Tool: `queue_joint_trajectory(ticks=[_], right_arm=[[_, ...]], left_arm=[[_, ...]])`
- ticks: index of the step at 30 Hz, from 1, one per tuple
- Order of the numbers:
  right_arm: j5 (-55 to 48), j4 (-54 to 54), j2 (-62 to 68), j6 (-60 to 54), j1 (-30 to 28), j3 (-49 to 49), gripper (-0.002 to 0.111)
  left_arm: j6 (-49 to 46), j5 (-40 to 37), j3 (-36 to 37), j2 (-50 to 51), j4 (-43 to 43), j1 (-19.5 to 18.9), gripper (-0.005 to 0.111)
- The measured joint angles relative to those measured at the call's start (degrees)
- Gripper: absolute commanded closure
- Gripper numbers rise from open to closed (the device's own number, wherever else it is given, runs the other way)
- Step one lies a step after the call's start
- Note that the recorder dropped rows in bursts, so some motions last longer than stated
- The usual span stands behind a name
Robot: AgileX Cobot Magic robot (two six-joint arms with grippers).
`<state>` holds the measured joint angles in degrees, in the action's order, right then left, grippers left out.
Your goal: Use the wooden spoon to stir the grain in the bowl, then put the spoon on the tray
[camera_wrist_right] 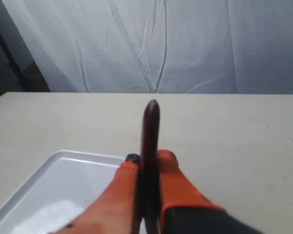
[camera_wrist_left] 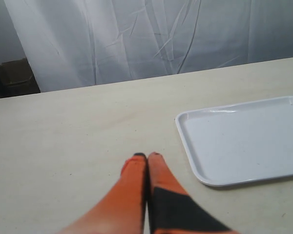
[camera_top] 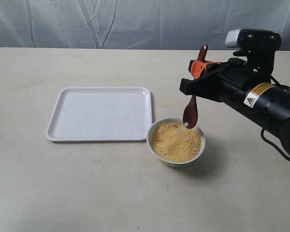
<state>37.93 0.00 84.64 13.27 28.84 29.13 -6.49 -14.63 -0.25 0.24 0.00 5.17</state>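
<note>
A small white bowl (camera_top: 176,141) holds yellow-orange grain (camera_top: 175,141) just right of the white tray (camera_top: 100,114). My right gripper (camera_top: 199,69) is shut on the handle of the dark wooden spoon (camera_top: 191,113), which hangs nearly upright with its oval bowl above the far right part of the white bowl's rim. In the right wrist view the spoon handle (camera_wrist_right: 150,126) rises between the orange fingers (camera_wrist_right: 126,178) of the gripper (camera_wrist_right: 148,163). My left gripper (camera_wrist_left: 147,157) is shut and empty over bare table, beside the tray (camera_wrist_left: 244,139). It does not show in the exterior view.
A white curtain (camera_top: 135,21) hangs behind the beige table (camera_top: 87,193). The black right arm (camera_top: 261,99) reaches in from the right with a cable behind it. The tray (camera_wrist_right: 49,195) holds nothing.
</note>
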Motion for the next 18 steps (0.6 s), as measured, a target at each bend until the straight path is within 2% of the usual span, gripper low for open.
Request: queue_joint_trajectory(ticks=[8, 18], right_arm=[[2.49, -1.17, 6.85, -0.03, 0.23, 0.00, 0.109], [8.56, -2.79, 9.07, 2.37, 4.29, 0.00, 0.109]], left_arm=[[0.00, 0.00, 0.00, 0.00, 0.00, 0.00, 0.107], [0.00, 0.00, 0.00, 0.00, 0.00, 0.00, 0.107]])
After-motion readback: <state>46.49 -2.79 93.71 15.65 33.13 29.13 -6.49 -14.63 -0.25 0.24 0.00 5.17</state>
